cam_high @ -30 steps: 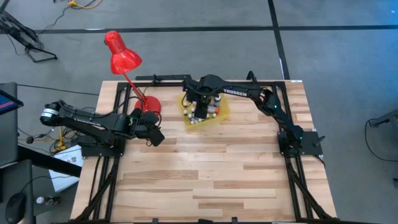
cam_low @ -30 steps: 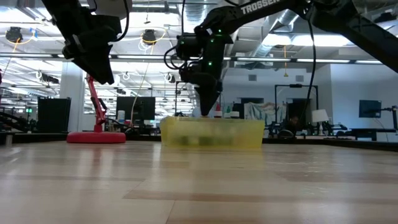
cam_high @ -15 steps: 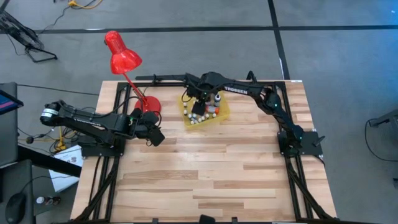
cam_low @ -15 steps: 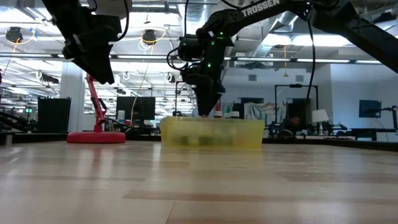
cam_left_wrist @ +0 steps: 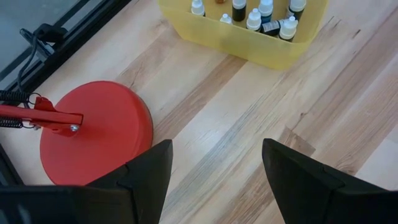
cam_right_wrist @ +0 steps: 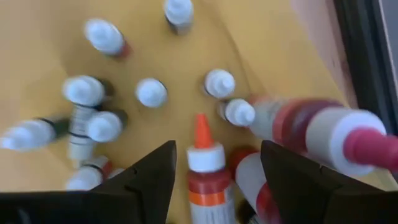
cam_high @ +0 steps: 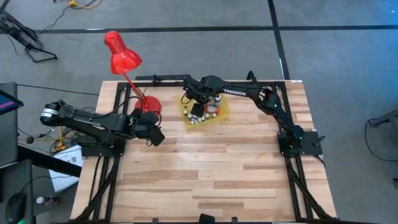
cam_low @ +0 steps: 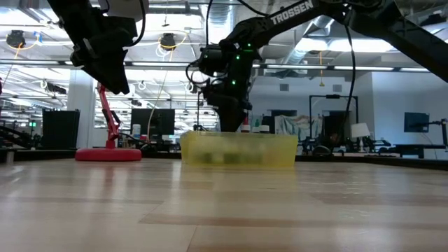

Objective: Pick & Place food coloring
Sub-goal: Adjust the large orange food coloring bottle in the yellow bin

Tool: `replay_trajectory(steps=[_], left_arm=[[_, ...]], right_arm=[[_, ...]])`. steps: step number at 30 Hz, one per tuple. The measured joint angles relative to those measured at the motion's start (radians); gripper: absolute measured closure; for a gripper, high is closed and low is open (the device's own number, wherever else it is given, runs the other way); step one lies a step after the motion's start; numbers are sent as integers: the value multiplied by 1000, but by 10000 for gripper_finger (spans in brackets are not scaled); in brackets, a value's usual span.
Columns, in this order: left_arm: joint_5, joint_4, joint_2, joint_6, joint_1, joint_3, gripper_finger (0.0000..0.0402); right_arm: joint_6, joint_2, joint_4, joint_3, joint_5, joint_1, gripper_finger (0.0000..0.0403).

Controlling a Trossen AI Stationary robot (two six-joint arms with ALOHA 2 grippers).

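Yellow tray [cam_high: 224, 112], bottles [cam_right_wrist: 205, 167] under open right claw [cam_right_wrist: 213, 180]

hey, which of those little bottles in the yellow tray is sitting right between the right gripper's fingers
The red bottle with the orange pointed tip, lying on its side between the open right gripper's fingers. The other food coloring bottles mostly have rounded white caps and sit farther off in the yellow tray.

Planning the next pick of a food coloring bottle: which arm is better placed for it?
The right. Its right gripper hangs open directly over the bottles in the yellow bin. The left gripper waits beside the red lamp base, away from the bin.
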Motion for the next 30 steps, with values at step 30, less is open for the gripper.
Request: replay_trajectory(steps=[30], left_arm=[[4,0,0,-1,0,0,161]], right_arm=[[-79,0,38,-96,79,15,182]])
